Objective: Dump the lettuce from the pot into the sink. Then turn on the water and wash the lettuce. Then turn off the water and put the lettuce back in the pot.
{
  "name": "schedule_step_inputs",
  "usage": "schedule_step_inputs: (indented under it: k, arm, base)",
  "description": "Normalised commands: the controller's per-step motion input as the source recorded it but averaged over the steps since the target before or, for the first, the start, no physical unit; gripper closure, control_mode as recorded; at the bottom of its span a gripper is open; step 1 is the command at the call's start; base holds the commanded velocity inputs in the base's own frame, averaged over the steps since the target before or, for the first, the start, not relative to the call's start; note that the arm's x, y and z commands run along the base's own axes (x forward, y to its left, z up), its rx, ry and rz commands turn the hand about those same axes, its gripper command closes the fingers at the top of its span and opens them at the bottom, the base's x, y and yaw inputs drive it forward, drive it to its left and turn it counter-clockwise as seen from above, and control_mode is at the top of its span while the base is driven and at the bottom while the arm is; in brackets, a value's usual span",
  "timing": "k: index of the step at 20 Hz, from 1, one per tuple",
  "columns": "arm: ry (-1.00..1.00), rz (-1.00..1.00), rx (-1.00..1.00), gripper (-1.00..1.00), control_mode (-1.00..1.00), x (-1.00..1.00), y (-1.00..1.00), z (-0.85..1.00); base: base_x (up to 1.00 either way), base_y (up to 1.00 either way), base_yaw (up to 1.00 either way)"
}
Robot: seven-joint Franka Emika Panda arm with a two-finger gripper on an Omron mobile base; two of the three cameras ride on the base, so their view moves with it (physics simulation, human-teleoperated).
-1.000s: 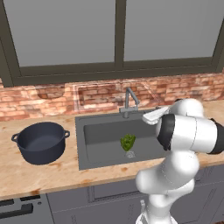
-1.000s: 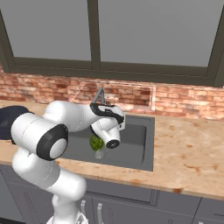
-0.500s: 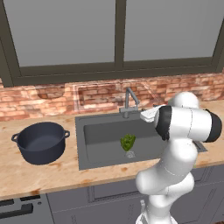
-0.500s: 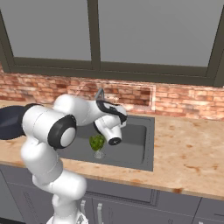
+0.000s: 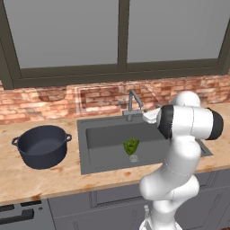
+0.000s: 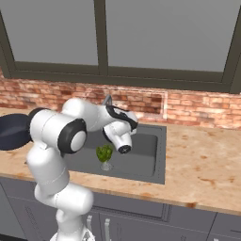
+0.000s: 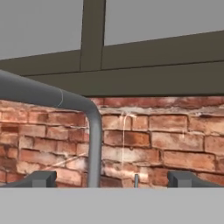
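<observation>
While the lettuce (image 5: 131,145) sits in the sink (image 5: 103,155), close to the round drain near the basin's middle, your gripper (image 7: 111,179) is released: you can see the two dark fingertips (image 7: 40,179) standing wide apart at the bottom of the hand view, with nothing between them but the faucet (image 7: 89,131) pipe rising just ahead. That grey pipe climbs straight up and bends off to the left in the hand view, and behind it you see the brick backsplash (image 7: 166,140) and the dark window frame (image 7: 144,70) above it.

From the left base view you find the faucet (image 5: 133,103) at the back edge of the sink, and the white hand reaches in beside it from the right, above the rear of the basin. From the right base view the hand sits over the back right part of the sink (image 6: 146,155), with the lettuce (image 6: 104,154) lower and nearer the front, well apart from the fingers.

Your pot (image 5: 42,146) stands upright on the wooden counter (image 5: 49,179) to the left of the sink, apart from its rim, its two loop handles showing. You cannot tell from these views whether any water is running.
</observation>
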Motion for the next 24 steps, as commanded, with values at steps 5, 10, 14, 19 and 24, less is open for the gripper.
schedule_step_inputs:
  k: [5, 10, 14, 19, 24]
  arm:
    - [0.00, 0.01, 0.00, -1.00, -1.00, 0.23, 0.00, 0.00]
    - [0.00, 0.01, 0.00, -1.00, -1.00, 0.18, 0.00, -0.11]
    - [0.00, 0.00, 0.01, -1.00, -1.00, 0.14, 0.00, -0.17]
    - [0.00, 0.00, 0.02, -1.00, -1.00, 0.11, 0.00, -0.15]
    - [0.00, 0.00, 0.02, -1.00, -1.00, 0.14, 0.00, -0.07]
  base:
    - [0.00, 0.00, 0.00]
    - [0.00, 0.00, 0.00]
    - [0.00, 0.00, 0.00]
    - [0.00, 0.00, 0.00]
    - [0.00, 0.00, 0.00]
